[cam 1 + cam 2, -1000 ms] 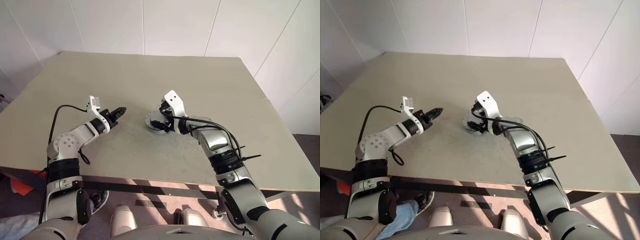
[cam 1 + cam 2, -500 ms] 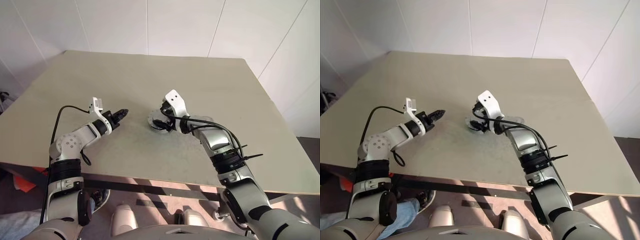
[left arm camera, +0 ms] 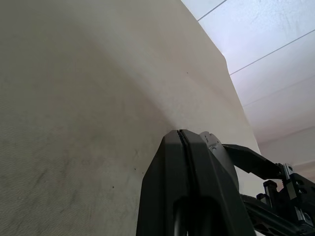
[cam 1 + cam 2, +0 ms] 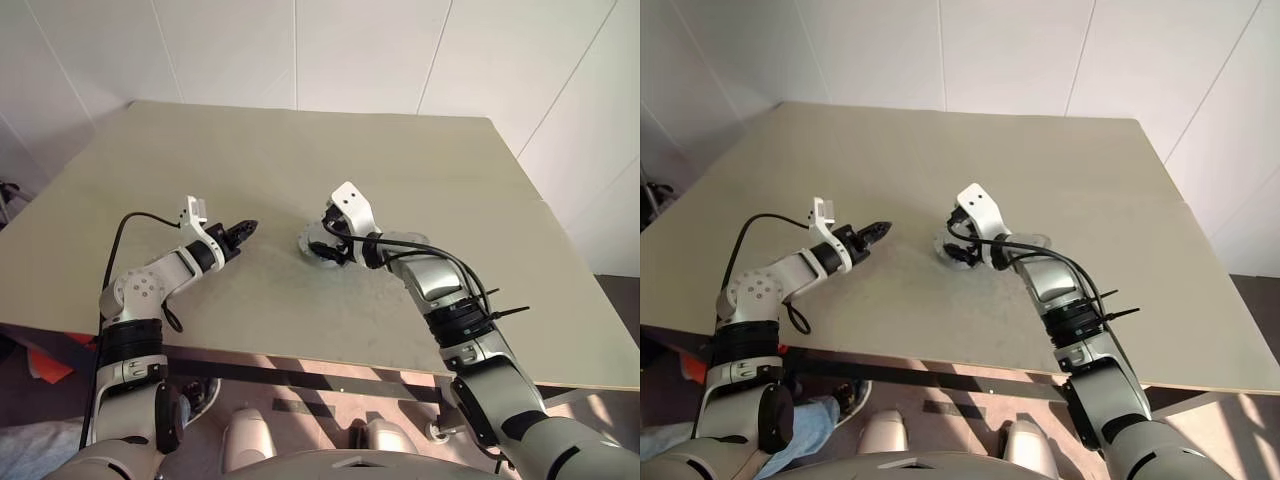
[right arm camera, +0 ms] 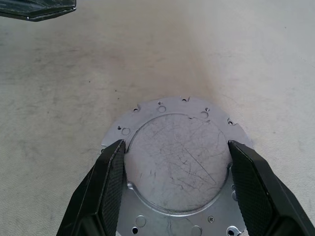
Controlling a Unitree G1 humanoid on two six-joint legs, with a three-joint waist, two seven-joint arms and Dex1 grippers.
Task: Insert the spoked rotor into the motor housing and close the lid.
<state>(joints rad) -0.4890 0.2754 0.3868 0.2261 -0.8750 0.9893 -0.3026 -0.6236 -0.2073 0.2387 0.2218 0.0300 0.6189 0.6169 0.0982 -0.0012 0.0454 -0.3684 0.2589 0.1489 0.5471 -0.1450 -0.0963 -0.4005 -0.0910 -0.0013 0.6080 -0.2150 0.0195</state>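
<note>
1. The right gripper (image 5: 172, 184) stands wide, its two black fingers (image 5: 106, 189) set on either side of the raised round centre of the lid (image 5: 174, 157). Whether they press it cannot be told.
2. The lid is a pale, scratched silver disc with small holes around its flange, lying flat on the table (image 4: 300, 160).
3. The left gripper (image 4: 246, 228) is closed with nothing between its fingers, which meet in one seam in the left wrist view. It hovers over bare tabletop, well apart from the lid, pointing toward it.
4. Its dark tip (image 5: 37, 9) shows beyond the lid in the right wrist view.
</note>
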